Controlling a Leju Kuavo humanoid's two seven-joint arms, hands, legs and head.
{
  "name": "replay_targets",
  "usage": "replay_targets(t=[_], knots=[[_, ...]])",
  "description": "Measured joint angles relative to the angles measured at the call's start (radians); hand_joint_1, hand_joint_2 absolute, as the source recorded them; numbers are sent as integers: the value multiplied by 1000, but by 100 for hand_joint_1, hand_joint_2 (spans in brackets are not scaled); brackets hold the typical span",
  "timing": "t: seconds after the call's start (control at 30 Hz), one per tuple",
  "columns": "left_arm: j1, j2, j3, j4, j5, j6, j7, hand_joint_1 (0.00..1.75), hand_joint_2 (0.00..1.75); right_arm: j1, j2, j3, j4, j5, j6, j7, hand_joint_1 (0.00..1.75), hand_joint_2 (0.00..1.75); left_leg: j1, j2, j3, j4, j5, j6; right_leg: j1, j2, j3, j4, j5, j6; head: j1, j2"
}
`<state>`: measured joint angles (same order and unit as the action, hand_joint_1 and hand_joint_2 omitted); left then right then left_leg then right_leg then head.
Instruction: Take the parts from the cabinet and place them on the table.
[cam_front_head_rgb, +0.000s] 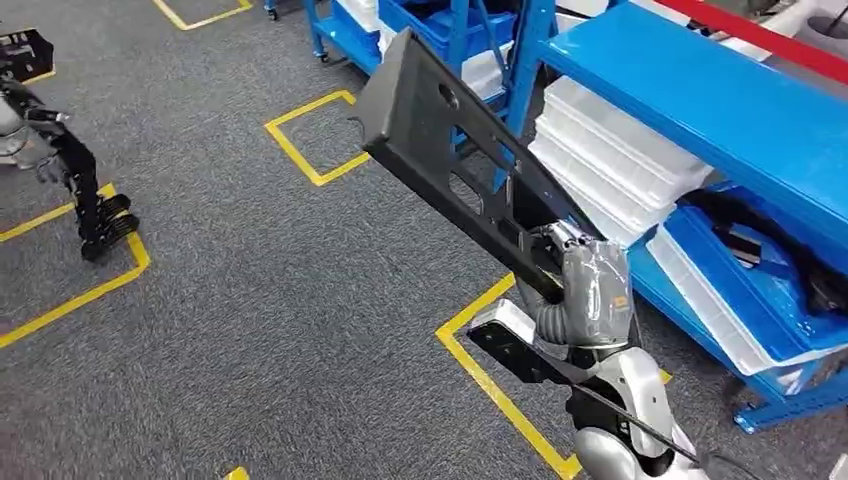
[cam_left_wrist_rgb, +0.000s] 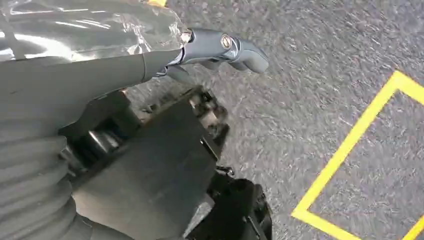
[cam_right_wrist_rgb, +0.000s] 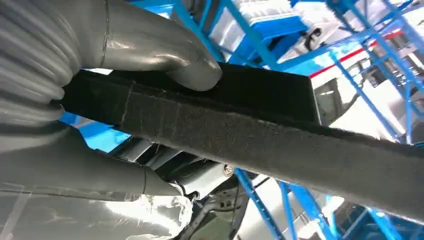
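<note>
Grey panel part gripped near its lower end by right hand, raised slantwise beside blue cabinet.
Left hand over carpet (fingers out, darker shapes hard to read; cannot tell grasp); part's far end cut off in right wrist view.

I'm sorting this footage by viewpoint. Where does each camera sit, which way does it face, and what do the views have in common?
Head view: high on the body, looking forward and down at grey floor, the blue cabinet and the right hand gripping the long dark part.
Left wrist view: behind the left hand, facing the floor and yellow tape.
Right wrist view: behind the right hand, facing the cabinet's blue frames past the part.
Shared: head and right wrist views both show the part and cabinet.
</note>
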<state>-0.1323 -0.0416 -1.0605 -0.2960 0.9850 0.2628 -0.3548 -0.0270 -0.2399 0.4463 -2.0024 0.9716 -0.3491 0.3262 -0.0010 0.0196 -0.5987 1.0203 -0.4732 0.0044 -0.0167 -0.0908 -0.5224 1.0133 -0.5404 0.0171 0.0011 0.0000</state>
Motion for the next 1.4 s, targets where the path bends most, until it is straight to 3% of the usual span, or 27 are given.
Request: replay_targets(t=[0.07,0.1,0.17,0.2,0.27,0.33,0.37,0.4,0.5,0.53,0.57,0.6,0.67,0.7,0.73,0.77,0.83,0.87,1.0,1.03,1.1,1.17,1.2,1.27,1.33,1.37,1.4], knots=[[-3,1,0,0,0,0,0,0,175,-2,1,-1,0,2,-7,0,175,175,6,-11,8,-14,7,13,-6,49,-12,42,-42,5,4,0],[-6,1,0,0,-1,-1,0,0,175,-3,0,-1,0,4,-13,0,175,175,6,-15,7,-14,8,16,-6,69,-44,108,-80,5,9,0],[-6,1,0,0,-1,-2,0,0,175,-1,0,-2,0,6,-13,0,175,175,5,-30,7,-13,7,19,-5,85,-127,275,-144,10,25,0],[-6,1,0,0,-1,-3,0,0,175,0,0,-2,0,7,-13,1,175,175,4,-38,7,-12,7,19,-6,86,-151,316,-144,10,29,0],[-6,1,0,0,-1,-3,0,0,175,0,0,-2,0,8,-13,2,175,175,4,-57,8,-9,7,18,-7,87,-129,247,-75,9,35,0],[-7,1,0,0,-1,-3,0,0,175,-1,0,-3,0,9,-13,1,175,175,7,-77,8,-1,2,12,-10,112,-54,63,27,5,44,0],[-8,1,0,0,0,-3,0,0,175,-1,0,-3,2,9,-13,1,175,175,6,-83,3,2,0,7,-11,144,-40,37,12,2,47,0],[-9,2,0,0,0,-3,1,0,175,-1,0,-3,2,10,-13,1,175,175,4,-94,-6,14,0,3,-10,145,-41,19,15,0,48,0],[-5,2,0,0,1,-3,2,0,175,-3,0,-5,3,10,-12,2,175,175,9,-111,-10,5,9,-14,-3,126,-43,25,18,-13,40,0],[-4,3,0,0,2,-2,2,0,175,-5,1,-6,3,10,-12,2,175,175,10,-101,-12,14,-1,-20,-10,113,-39,16,24,-24,40,0],[-6,3,0,0,1,-1,2,0,175,-5,1,-6,3,10,-12,2,175,175,4,-63,-21,45,-22,-26,-8,105,-37,13,25,-27,30,0],[-8,3,0,0,1,0,1,0,175,-5,1,-7,3,10,-12,2,175,175,5,-46,-48,102,-56,-30,-7,95,-37,13,25,-32,17,0],[-9,3,0,0,0,0,1,0,175,-4,1,-8,4,10,-12,2,175,175,9,-35,-121,261,-127,-36,-3,75,-37,14,22,-36,11,0],[-8,3,0,0,0,0,1,0,175,-3,1,-8,4,10,-12,2,175,175,10,-34,-145,314,-139,-37,-1,65,-37,14,22,-37,9,0],[-7,3,0,0,-1,0,1,0,175,-2,1,-8,4,10,-13,3,175,175,10,-32,-145,315,-127,-35,0,56,-36,14,21,-38,6,0],[-6,3,0,0,-2,0,2,0,175,-1,1,-9,4,10,-13,4,175,175,10,-30,-121,267,-96,-32,0,49,-34,14,19,-37,4,0],[-8,3,0,0,-2,-1,2,0,175,1,2,-10,4,13,-13,5,175,175,6,-12,-29,89,-10,-20,1,35,-25,14,14,-34,0,0],[-8,3,0,0,-2,-1,2,0,175,3,2,-10,4,13,-13,5,175,175,0,21,-1,18,-1,-13,1,29,-22,13,11,-32,-1,0],[-6,5,0,1,-2,-2,3,0,175,7,3,-14,4,19,-14,6,175,175,-13,5,0,5,-3,-1,4,5,-17,7,9,-15,-2,0],[-7,5,0,0,-2,-2,3,0,175,7,3,-16,3,19,-14,6,175,175,-5,-2,8,-12,4,8,7,1,-14,6,3,-9,-2,0],[-9,5,0,0,-2,-2,2,0,175,9,3,-18,3,19,-16,6,175,175,0,-12,14,-24,11,19,0,62,-40,77,-51,-7,2,0],[-12,5,0,0,-2,-3,2,0,175,14,3,-20,4,19,-16,6,175,175,0,-26,14,-23,10,22,0,84,-120,240,-124,-2,16,0],[-11,5,0,0,-2,-3,3,0,175,17,3,-21,4,19,-16,6,175,175,-1,-34,14,-22,10,23,0,86,-153,304,-139,1,19,0],[-11,5,0,0,0,-3,2,0,175,18,3,-23,4,19,-16,7,175,175,0,-53,14,-18,9,23,-2,87,-155,289,-97,3,25,0],[-13,5,0,0,0,-3,2,0,175,18,3,-24,4,19,-16,6,175,175,3,-74,15,-8,3,16,-9,99,-84,122,6,4,34,0],[-13,5,0,0,0,-3,2,0,175,18,3,-24,4,19,-16,6,175,175,5,-83,13,-1,-2,10,-14,127,-55,44,30,6,39,0],[-15,5,0,0,1,-3,3,0,175,18,4,-24,5,19,-15,6,175,175,-1,-91,5,12,-6,3,-11,153,-47,31,17,6,41,0]])
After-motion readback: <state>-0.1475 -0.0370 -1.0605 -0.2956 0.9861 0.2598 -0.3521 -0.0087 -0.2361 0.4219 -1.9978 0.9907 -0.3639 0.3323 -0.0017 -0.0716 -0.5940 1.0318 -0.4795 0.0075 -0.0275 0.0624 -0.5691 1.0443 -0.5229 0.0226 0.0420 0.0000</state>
